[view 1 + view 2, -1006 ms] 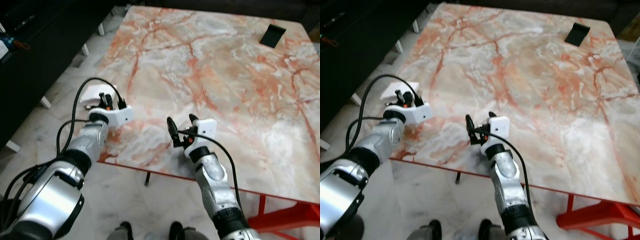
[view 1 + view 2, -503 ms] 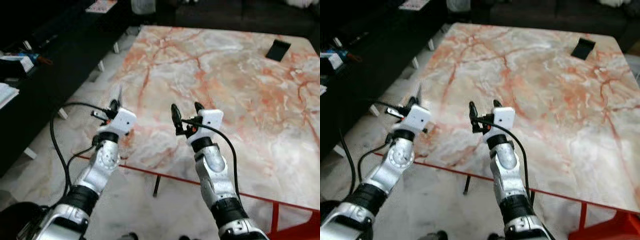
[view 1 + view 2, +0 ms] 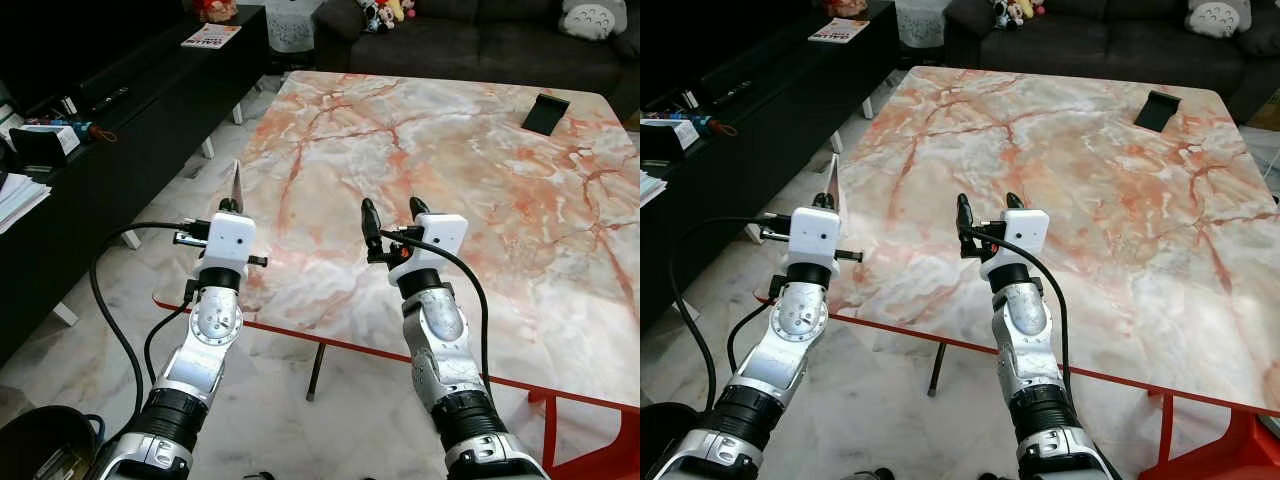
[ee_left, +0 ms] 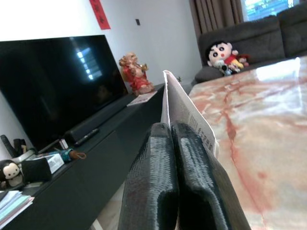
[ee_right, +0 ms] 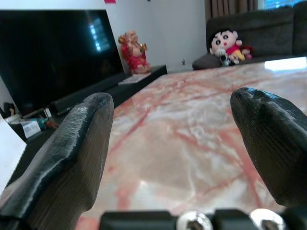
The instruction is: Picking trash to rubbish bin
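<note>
The table (image 3: 480, 190) is polished marble, cream veined with rust-red, glossy enough to catch a pale glare beyond the right gripper (image 3: 390, 207), whose parted matt black fingers (image 5: 72, 158) look like rubbery plastic. The left gripper (image 3: 228, 204) pinches a thin white sheet of printed paper (image 4: 184, 112) between ribbed black pads (image 4: 192, 167). Both arms are brushed silver metal with smooth white plastic wrist housings.
</note>
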Controlling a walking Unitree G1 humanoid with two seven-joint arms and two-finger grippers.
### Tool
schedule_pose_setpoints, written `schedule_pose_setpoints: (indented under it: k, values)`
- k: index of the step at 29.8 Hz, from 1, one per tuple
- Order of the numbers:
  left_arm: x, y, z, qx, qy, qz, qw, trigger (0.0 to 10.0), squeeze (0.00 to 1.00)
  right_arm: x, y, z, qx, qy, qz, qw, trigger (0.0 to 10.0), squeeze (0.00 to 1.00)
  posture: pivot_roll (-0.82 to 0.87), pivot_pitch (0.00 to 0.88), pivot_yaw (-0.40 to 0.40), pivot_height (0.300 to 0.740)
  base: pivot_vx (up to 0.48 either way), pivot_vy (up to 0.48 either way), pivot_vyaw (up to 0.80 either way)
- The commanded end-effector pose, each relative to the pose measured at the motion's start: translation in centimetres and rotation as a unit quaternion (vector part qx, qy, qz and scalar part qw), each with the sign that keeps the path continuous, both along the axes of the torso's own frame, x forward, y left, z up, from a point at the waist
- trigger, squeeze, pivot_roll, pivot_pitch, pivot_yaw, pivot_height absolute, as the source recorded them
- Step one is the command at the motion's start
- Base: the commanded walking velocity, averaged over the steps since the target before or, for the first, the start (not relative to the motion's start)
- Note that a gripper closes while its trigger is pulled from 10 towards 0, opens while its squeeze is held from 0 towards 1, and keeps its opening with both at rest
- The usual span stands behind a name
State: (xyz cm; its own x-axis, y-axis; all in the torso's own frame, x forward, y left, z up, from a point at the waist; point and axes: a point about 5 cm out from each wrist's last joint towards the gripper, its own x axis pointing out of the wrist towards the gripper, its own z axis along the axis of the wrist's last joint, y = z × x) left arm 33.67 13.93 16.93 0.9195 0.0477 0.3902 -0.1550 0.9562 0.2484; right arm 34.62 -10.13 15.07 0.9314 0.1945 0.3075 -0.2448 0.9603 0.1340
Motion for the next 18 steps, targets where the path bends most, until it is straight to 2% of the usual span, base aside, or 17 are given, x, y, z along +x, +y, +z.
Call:
schedule_pose_setpoints:
  k: [1,4,9,18]
  values:
    - [-0.07,0.22,0.76,-0.008,-0.010,0.002,1.000,10.0,0.00,0.22,0.18,0.81,0.007,-0.015,-0.001,1.000,10.0,0.00,0.09,0.079,0.030,0.740,0.000,0.000,0.00]
    - [-0.16,0.13,0.95,0.008,-0.020,-0.008,1.000,10.0,0.00,0.23,0.25,0.81,0.011,-0.014,0.003,1.000,10.0,0.00,0.10,0.086,0.031,0.740,0.000,0.000,0.00]
    - [-0.23,0.03,0.79,0.000,-0.013,-0.010,1.000,10.0,0.00,0.06,0.57,0.89,0.011,-0.019,0.010,1.000,10.0,0.00,0.09,0.095,0.040,0.740,0.000,0.000,0.00]
    - [-0.13,0.21,0.96,0.009,-0.012,-0.006,1.000,10.0,0.00,-0.14,0.92,0.45,0.013,-0.013,0.018,1.000,10.0,0.00,0.10,0.104,0.045,0.740,0.000,0.000,0.00]
